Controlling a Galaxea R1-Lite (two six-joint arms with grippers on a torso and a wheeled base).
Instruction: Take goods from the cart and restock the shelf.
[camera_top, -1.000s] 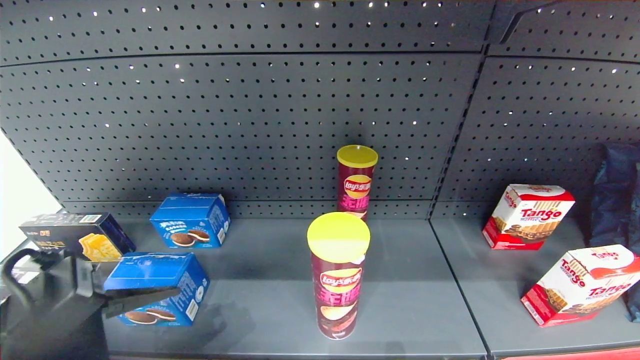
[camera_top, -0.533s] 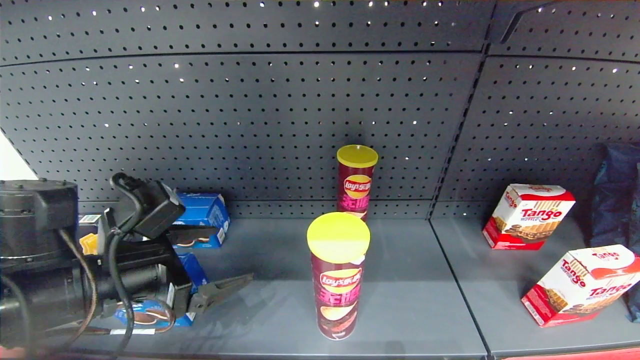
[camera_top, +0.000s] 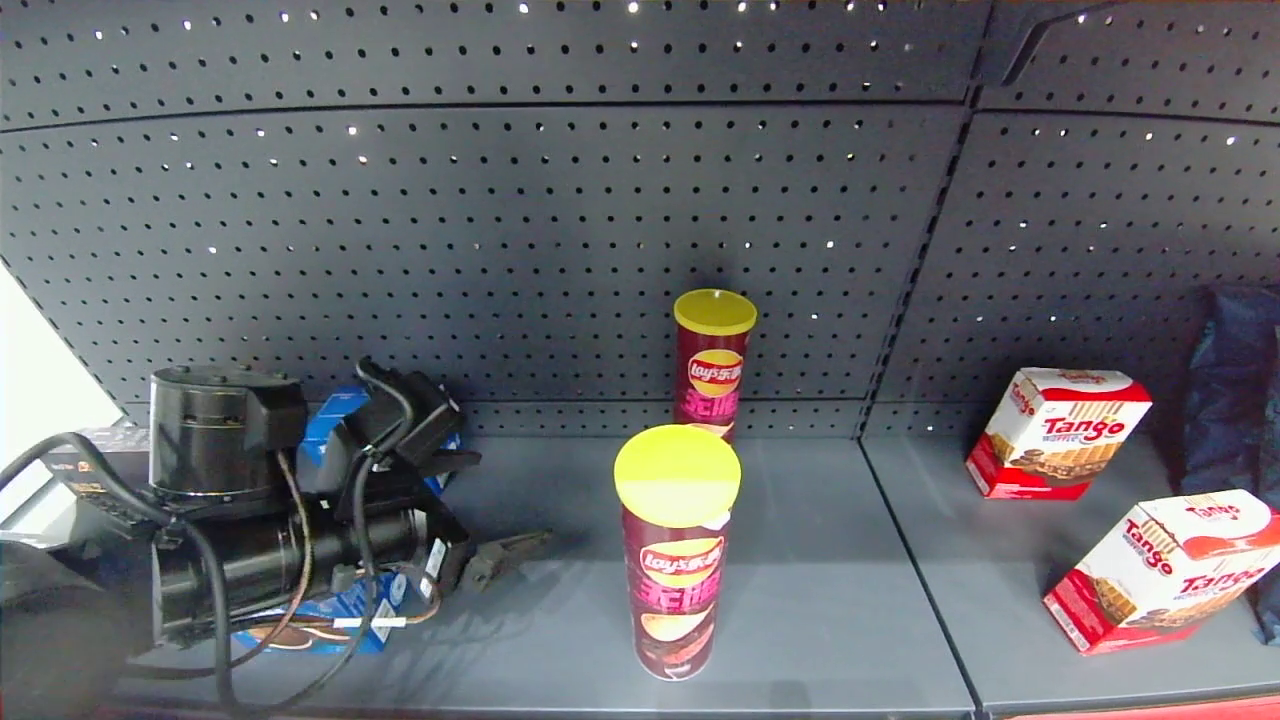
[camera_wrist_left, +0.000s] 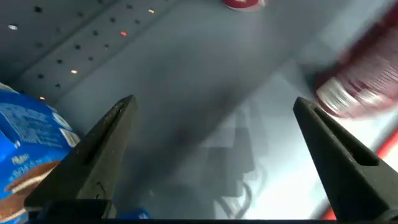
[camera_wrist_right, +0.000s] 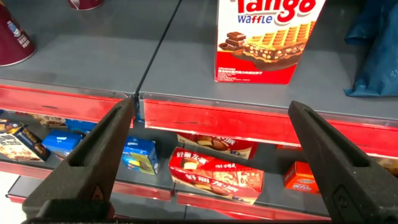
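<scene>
- Our right gripper (camera_wrist_right: 211, 162) hangs wide apart and empty before the red front edge (camera_wrist_right: 249, 118), facing a wafer box (camera_wrist_right: 264, 40).
- Our left gripper (camera_top: 505, 552), jaws spread wide and holding nothing, lies low over the shelf (camera_top: 820, 600), between the front blue cookie box (camera_top: 340, 612) and the near chip can (camera_top: 678, 560). We judge that box restocked.
- The can stands upright, label outward for shoppers.
- A second can (camera_top: 713, 365) lines up behind, near the pegboard (camera_top: 500, 250).
</scene>
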